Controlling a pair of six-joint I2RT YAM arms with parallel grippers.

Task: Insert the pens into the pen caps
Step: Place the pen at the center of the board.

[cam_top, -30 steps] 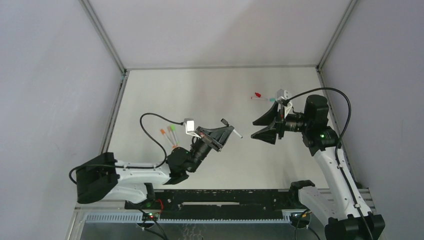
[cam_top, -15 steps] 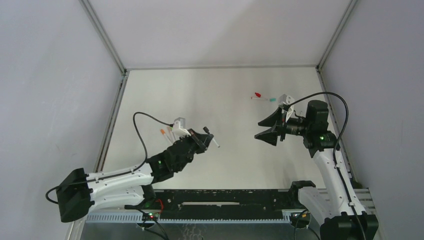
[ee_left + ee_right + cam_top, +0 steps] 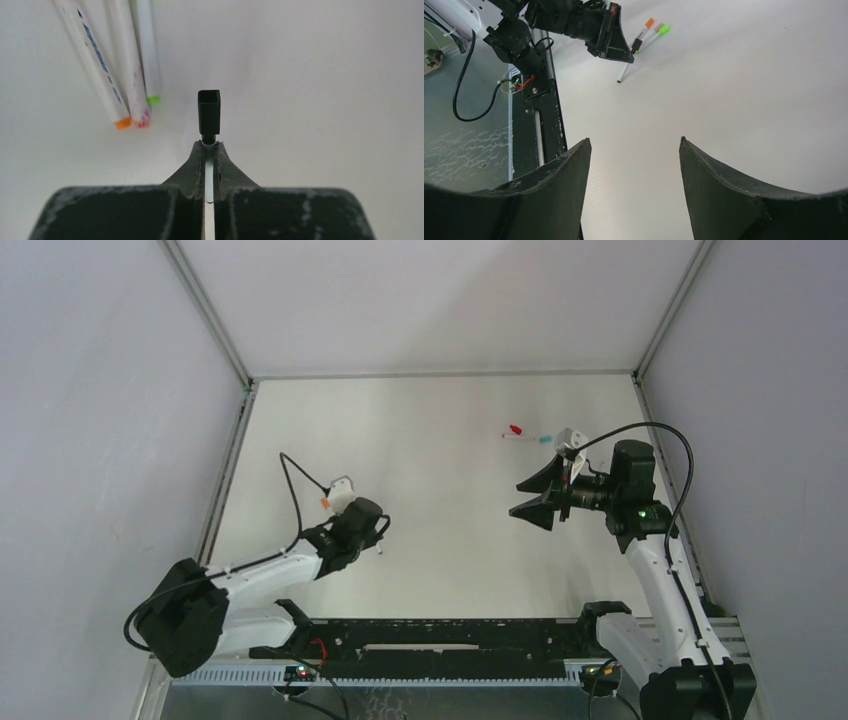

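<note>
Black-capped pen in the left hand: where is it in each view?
Top external: black-capped pen, left of centre, small.
Left wrist: pen at centre, clamped in the left hand.
Right wrist: pen at top, left of centre.
Shared landmark: orange-ended pen beside it.

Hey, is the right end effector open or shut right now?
Open. In its wrist view the right end effector has its two fingers standing wide apart, with nothing held between them.
</note>
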